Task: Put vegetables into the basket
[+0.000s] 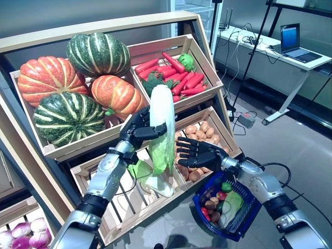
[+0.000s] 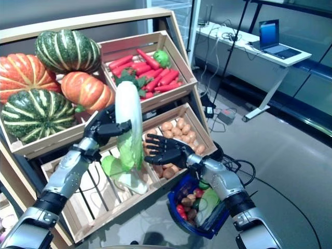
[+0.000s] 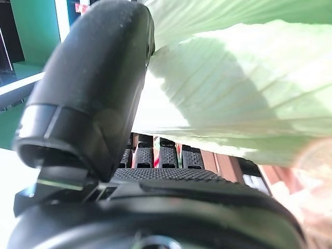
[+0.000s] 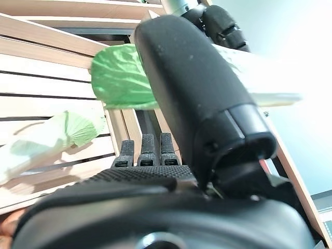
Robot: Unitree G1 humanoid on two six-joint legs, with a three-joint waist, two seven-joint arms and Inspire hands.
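Cabbage, a long pale napa head with a white stalk and green leaves (image 1: pixel 162 129), stands nearly upright in the air, clamped by the curled fingers and thumb of the left hand (image 1: pixel 139 128) in front of the wooden crates. Just beside it, the right hand (image 1: pixel 198 153) reaches in with fingers spread and straight, holding nothing, close to the leaves but seemingly not yet touching. Below that right arm hangs the blue wire basket (image 1: pixel 243 215), already holding several small vegetables and something leafy, so the task looks partly done; this cabbage has yet to go down into it. A second pale cabbage (image 1: pixel 155 181) lies in the slatted crate below the left hand. The left wrist view shows the thumb (image 3: pixel 93 98) pressed against the leaf (image 3: pixel 238 88), contact which the head views cannot confirm.
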